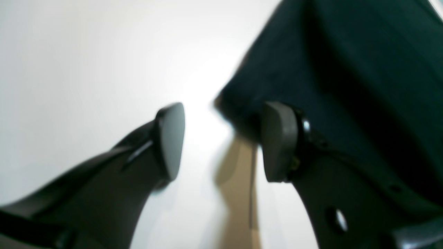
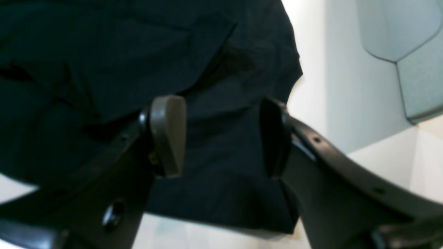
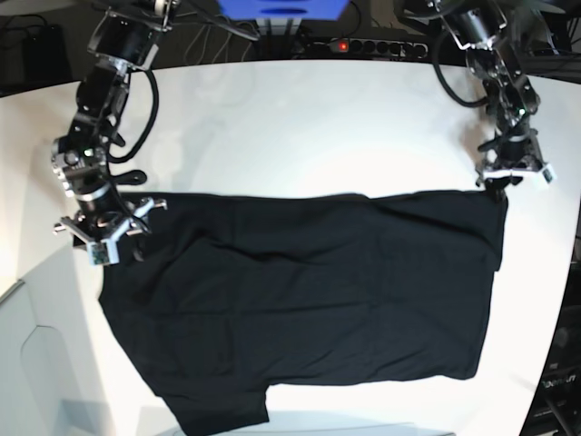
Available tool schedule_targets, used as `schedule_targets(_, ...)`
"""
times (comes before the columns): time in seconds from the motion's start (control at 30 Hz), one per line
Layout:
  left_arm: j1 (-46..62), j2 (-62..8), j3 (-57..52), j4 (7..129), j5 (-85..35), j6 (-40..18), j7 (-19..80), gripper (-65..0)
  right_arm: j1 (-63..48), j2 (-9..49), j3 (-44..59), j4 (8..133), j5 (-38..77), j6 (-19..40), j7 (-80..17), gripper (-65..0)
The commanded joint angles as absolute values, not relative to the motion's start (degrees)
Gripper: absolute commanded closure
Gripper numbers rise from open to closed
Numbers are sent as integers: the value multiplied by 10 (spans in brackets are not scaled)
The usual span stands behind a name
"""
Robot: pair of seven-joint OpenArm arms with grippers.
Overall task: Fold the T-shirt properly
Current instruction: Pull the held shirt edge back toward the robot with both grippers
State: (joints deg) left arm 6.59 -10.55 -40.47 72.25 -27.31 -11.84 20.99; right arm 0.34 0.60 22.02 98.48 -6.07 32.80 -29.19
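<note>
**Both grippers open at the shirt's top corners, nothing held**

Left gripper [image 1: 221, 141] jaws stand apart, gap between the pads shows bare white table [image 1: 76, 69] and a tan blurred shadow, no cloth pinched. One pad sits in front of the T-shirt [image 1: 346, 69] corner, the other is over bare table; contact with the cloth can't be told, view is blurred. In the base view the left gripper [image 3: 510, 174] is at the shirt's top corner near the table's right edge, pointing down

Right gripper [image 2: 221, 138] jaws wide apart, black cloth of the T-shirt [image 2: 104, 52] visible behind and between the pads but not clamped, both pads have clear space on their inner faces. Whether the tips rest on the fabric can't be told. In the base view the right gripper [image 3: 102, 232] is at the shirt's top left corner, near the table's left edge

T-shirt [image 3: 309, 300] lies spread flat on the white table [image 3: 300, 118], filling the middle and front, long top edge running straight between the two grippers. A sleeve flap pokes out at the front left, close to the table's front edge. Right side edge runs down near the right table edge. Light wrinkles across the cloth, no print visible on the upward side

Cables and a power strip [image 3: 363, 45] lie beyond the table's right edge
</note>
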Motion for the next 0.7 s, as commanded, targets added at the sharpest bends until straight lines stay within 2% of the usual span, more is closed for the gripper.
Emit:
schedule_targets(0.0, 63, -113, -407, 728, -276, -121, 210, -342, 7, 7, 224, 995, -57, 328, -281, -346)
schedule_targets(0.33, 37, -114, -405, 724, -276, -121, 211, -338, -33, 12, 225, 996, -57, 328, -281, -344)
schedule_targets(0.53, -4, -143, -401, 635, -276, -121, 212, -332, -44, 9, 251, 995, -57, 328, -281, -348)
schedule_targets(0.6, -11, -151, -401, 618, -276, -121, 211, -271, -43, 9, 263, 992, -57, 328, -281, -348)
schedule_targets(0.67, -13, -155, -401, 607, -276, -122, 211, -149, -40, 11, 276, 989, -57, 328, -281, -348)
